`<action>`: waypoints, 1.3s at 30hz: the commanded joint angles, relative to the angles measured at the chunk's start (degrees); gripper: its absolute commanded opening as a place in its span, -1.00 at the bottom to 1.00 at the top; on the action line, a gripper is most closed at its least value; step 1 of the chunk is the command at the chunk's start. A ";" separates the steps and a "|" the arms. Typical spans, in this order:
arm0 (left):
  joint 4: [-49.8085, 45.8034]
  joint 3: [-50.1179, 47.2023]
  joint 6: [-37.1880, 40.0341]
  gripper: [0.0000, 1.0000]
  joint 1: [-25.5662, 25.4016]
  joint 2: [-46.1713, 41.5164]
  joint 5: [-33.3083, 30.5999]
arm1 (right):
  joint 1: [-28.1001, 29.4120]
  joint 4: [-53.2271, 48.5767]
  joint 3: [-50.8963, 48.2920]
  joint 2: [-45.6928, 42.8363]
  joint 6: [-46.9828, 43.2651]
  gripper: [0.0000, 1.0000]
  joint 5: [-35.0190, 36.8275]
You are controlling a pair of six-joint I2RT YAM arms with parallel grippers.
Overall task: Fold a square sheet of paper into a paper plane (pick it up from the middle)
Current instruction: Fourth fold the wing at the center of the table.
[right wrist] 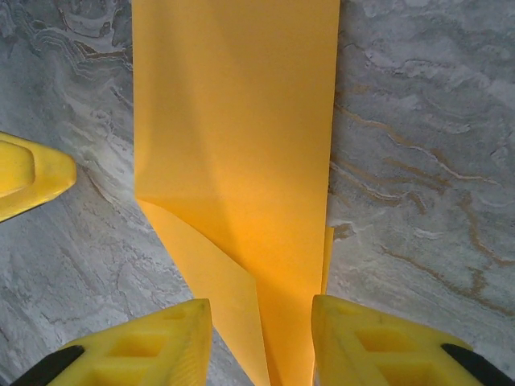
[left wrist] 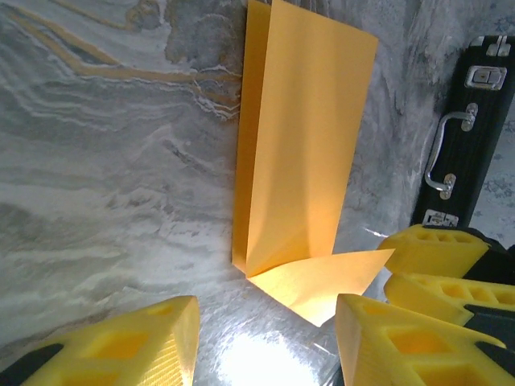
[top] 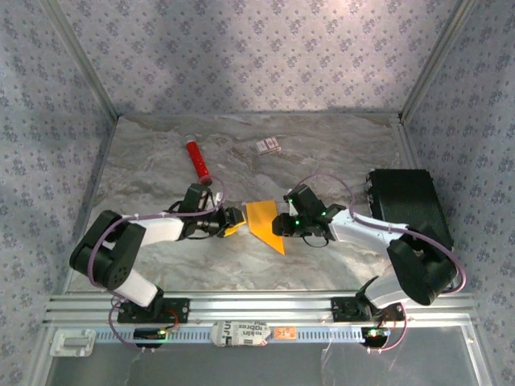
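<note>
Both jaws parted, folded paper point(right wrist: 233, 121) between them

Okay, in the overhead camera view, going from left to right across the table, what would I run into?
red tube → left gripper → folded orange-yellow paper → right gripper → black case
</note>
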 commanded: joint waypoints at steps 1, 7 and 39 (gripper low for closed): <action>2.33 2.30 -0.94 -0.06 0.12 2.72 4.20 | -0.15 0.46 -0.78 0.04 -0.02 -0.28 -0.55; 2.48 2.84 -1.11 -0.08 -0.14 4.67 5.16 | -0.28 3.74 -2.51 0.48 1.71 -0.39 -1.31; 0.90 9.65 -1.19 -0.14 -2.67 11.95 7.17 | -3.69 8.34 -5.86 1.06 1.94 -0.70 -4.17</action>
